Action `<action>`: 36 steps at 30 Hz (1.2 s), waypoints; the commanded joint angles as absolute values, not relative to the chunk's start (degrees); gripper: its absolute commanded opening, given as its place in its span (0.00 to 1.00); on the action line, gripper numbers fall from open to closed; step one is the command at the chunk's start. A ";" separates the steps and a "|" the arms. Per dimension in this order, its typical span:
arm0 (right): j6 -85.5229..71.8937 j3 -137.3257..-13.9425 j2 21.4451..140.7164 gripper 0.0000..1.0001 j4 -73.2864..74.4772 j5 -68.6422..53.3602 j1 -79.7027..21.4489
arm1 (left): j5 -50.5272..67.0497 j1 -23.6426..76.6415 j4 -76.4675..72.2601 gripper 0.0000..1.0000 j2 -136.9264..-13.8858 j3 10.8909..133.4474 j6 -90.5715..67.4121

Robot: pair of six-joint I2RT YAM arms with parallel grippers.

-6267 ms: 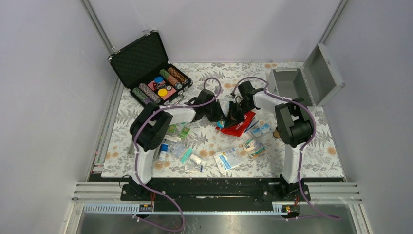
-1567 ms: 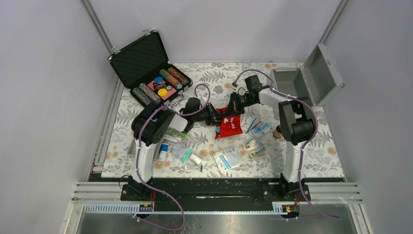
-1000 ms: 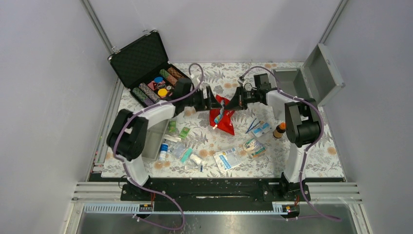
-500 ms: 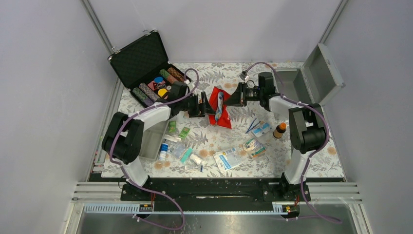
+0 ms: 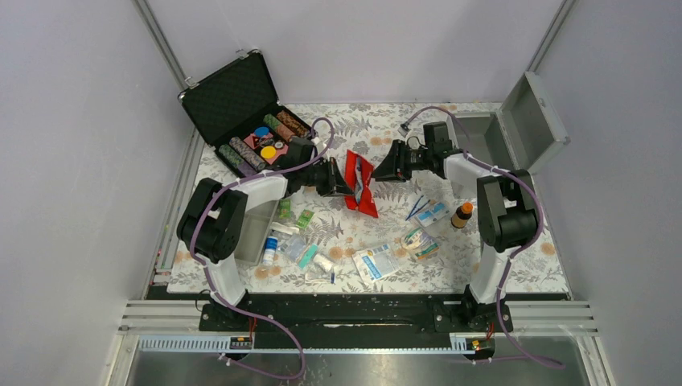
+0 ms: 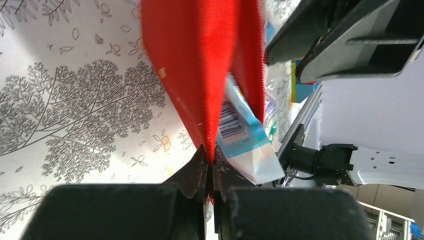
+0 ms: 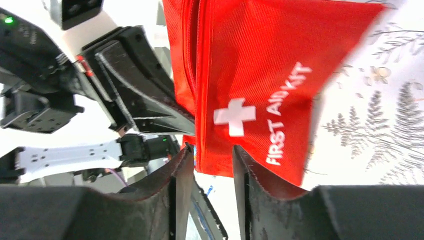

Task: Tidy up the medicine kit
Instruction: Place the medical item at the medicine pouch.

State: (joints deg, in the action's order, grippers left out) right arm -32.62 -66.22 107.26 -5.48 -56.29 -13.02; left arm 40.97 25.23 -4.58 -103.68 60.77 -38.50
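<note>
Left gripper (image 6: 210, 162) pinched closed, facing the right gripper (image 7: 212, 157), whose jaws stand parted.

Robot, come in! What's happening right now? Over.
Left gripper shut on red pouch. Right gripper open, facing it. Medicine kit lid open. Loose packets litter table.

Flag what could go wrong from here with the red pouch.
The left gripper pinches only a thin edge of the red pouch, while the right gripper has its jaws parted: the pouch could swing or slip free.
A blue-and-white packet pokes out of the pouch's open mouth and might drop out.
</note>
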 commanded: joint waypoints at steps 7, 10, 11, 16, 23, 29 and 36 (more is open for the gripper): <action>-12.22 -72.57 96.62 0.42 19.81 -40.62 -14.94 | 37.27 24.36 19.26 0.00 -101.37 70.18 -19.18; -11.99 -72.69 95.69 0.34 19.86 -42.51 -17.18 | 38.61 24.26 23.71 0.00 -102.30 72.39 -17.86; -12.44 -73.21 96.20 0.32 19.94 -43.16 -18.01 | 39.20 24.26 25.21 0.00 -102.86 73.45 -17.69; -14.17 -76.69 100.42 0.22 19.53 -43.62 -22.41 | 42.30 24.17 27.94 0.00 -104.56 74.90 -18.73; -13.46 -80.85 107.91 0.14 22.49 -41.02 -28.73 | 42.60 24.02 28.03 0.00 -103.01 74.17 -18.60; -10.98 -82.55 113.47 0.15 28.54 -34.51 -32.35 | 43.40 23.64 28.03 0.00 -101.31 74.16 -18.24; -11.15 -90.65 112.88 0.18 34.73 -32.87 -32.76 | 44.38 22.03 29.36 0.00 -99.15 74.57 -17.54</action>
State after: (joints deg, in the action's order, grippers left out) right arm -12.86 -84.99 115.04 29.17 -35.00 -32.45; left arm 41.06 23.53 30.35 -104.14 73.03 -18.59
